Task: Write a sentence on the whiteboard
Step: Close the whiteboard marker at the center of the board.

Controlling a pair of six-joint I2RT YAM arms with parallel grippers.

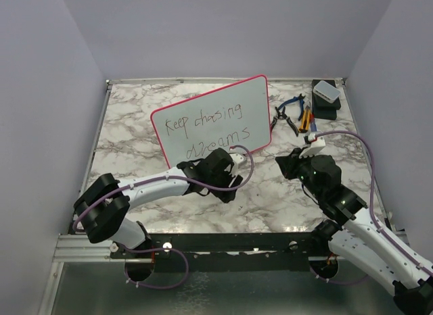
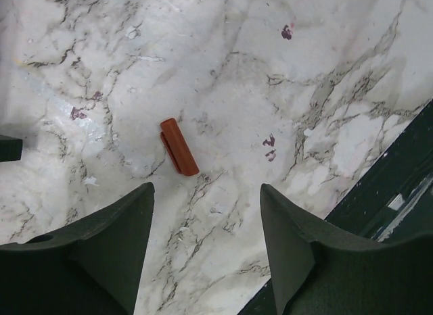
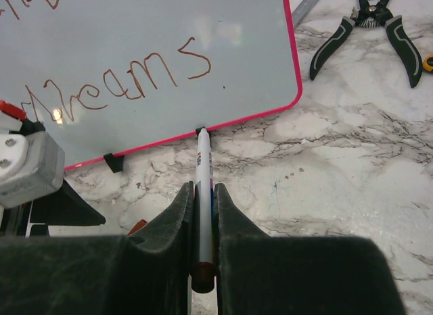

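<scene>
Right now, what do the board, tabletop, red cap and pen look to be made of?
Board: smooth glossy white sheet, perhaps melamine or coated steel, going by its soft glare; pink frame looks plastic. Tabletop: glossy marble pattern; stone or printed laminate, cannot tell. Cap: matte orange-red moulded plastic with a clip ridge. Pen: shiny white plastic barrel.

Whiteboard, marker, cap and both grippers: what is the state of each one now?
whiteboard, on the table, written on
sentence, reads "Keep chasing dreams", two lines
marker, gripped, tip at the board's frame
red cap, loose on the table
left gripper, open, empty
right gripper, shut on the marker
</scene>
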